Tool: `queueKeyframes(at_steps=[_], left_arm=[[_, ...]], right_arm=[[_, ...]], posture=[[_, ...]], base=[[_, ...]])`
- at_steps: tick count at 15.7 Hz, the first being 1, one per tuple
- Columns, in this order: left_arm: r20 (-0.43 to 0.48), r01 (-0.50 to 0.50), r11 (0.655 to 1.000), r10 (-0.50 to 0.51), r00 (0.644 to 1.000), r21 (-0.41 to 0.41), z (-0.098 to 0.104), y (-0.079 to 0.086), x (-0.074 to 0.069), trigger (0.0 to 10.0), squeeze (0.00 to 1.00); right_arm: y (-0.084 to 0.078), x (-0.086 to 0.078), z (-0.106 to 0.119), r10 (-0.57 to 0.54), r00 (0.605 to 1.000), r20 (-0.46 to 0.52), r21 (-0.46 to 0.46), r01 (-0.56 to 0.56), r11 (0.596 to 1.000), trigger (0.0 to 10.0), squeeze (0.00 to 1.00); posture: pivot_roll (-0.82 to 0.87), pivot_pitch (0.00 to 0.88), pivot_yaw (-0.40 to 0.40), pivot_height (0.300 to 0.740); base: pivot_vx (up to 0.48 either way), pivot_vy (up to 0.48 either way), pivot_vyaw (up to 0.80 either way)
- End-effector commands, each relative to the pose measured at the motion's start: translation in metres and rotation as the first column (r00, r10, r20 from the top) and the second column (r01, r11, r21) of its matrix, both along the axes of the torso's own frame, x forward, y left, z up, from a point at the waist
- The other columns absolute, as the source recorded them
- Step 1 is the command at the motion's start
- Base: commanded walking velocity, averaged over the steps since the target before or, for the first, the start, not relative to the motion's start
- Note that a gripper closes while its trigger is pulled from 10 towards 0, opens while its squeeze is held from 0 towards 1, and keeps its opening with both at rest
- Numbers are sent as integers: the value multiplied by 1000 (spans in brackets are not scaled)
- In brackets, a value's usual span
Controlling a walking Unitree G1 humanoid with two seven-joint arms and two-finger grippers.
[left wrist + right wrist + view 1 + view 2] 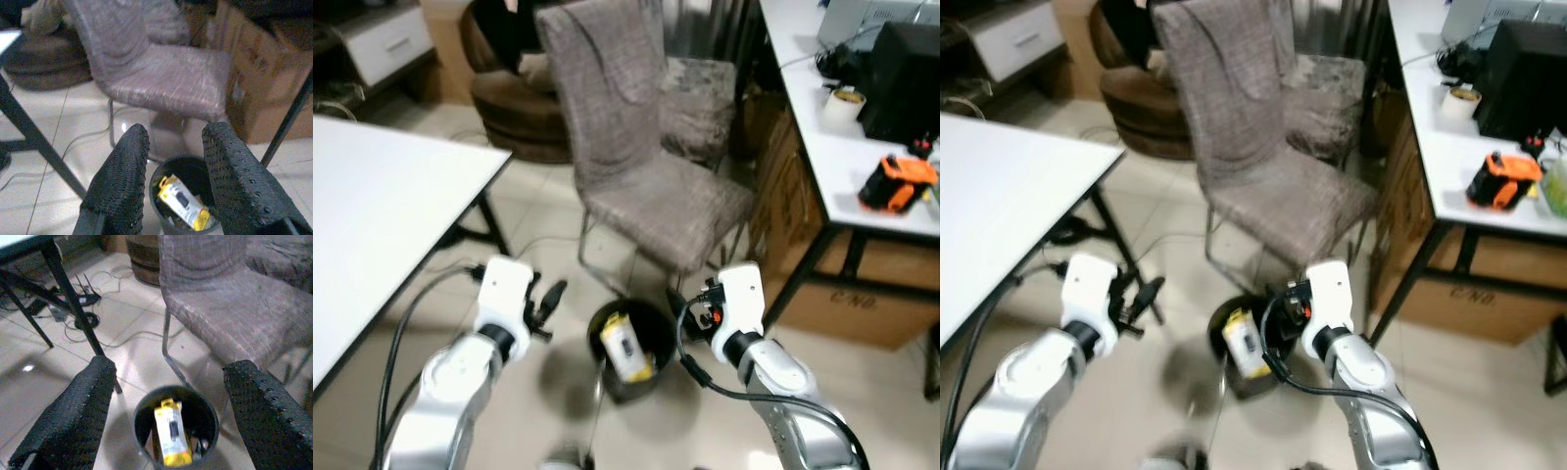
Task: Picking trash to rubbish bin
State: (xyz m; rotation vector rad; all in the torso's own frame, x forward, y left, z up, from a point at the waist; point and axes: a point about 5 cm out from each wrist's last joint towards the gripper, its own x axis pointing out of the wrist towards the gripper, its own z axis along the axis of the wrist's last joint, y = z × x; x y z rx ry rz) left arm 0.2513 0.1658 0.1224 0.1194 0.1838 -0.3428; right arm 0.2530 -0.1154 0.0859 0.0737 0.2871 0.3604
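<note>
A small black rubbish bin (656, 323) stands on the tiled floor in front of a grey chair. A yellow and white carton (626, 347) sticks up out of it; the same carton (171, 434) lies inside the bin (142, 411) in the right wrist view, and again as the carton (183, 203) in the bin (159, 171) in the left wrist view. My left gripper (548, 308) hangs open to the bin's left, with nothing between its fingers (124, 181). My right gripper (690, 308) is open just right of the bin's rim, its fingers (73, 418) wide apart and empty.
A grey fabric chair (636, 147) stands right behind the bin. A white table (382, 225) with black legs is on the left. On the right a white desk (862, 157) carries a printer and an orange tool, with cardboard boxes (862, 304) beneath. Cables (83, 308) lie on the floor.
</note>
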Motion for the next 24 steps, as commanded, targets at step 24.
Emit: queueKeyframes(at_steps=[24], left_arm=[[265,-209,978,194,944,28,69,21,-4,10000,0]], right_arm=[[38,9,47,273,938,213,-8,-278,961,10000,0]], posture=[[23,53,-60,740]], base=[[-118,0,333]])
